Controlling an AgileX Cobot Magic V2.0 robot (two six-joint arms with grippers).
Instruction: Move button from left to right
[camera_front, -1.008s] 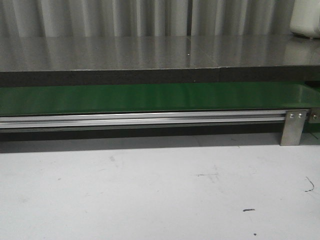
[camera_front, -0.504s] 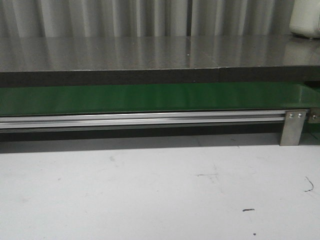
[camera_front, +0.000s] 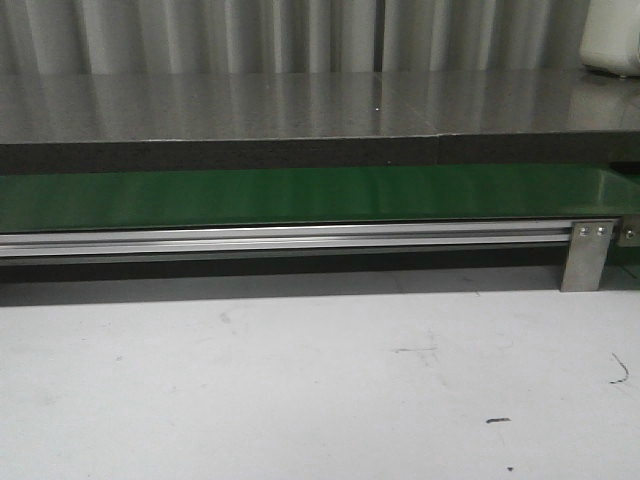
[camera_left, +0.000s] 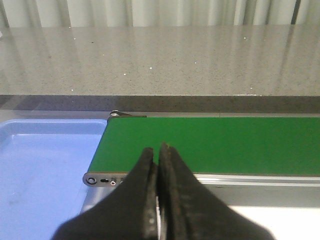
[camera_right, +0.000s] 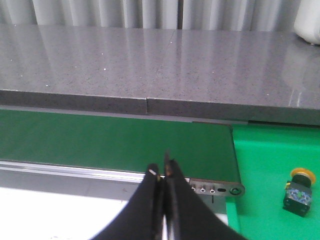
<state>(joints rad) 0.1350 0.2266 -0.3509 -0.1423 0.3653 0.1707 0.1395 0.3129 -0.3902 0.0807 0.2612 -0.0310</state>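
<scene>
A button (camera_right: 299, 189) with an orange-yellow cap and black body rests on a bright green tray (camera_right: 270, 165) past the right end of the green conveyor belt (camera_right: 110, 140), seen only in the right wrist view. My right gripper (camera_right: 161, 171) is shut and empty, hovering in front of the belt's rail, well apart from the button. My left gripper (camera_left: 156, 149) is shut and empty over the near edge of the belt (camera_left: 210, 145) by its left end. Neither gripper shows in the front view.
A blue tray (camera_left: 45, 165) lies beside the belt's left end. A grey stone-like counter (camera_front: 300, 105) runs behind the belt (camera_front: 300, 195). An aluminium rail (camera_front: 280, 238) and a metal bracket (camera_front: 588, 255) front the belt. A white table (camera_front: 320, 380) spreads nearest.
</scene>
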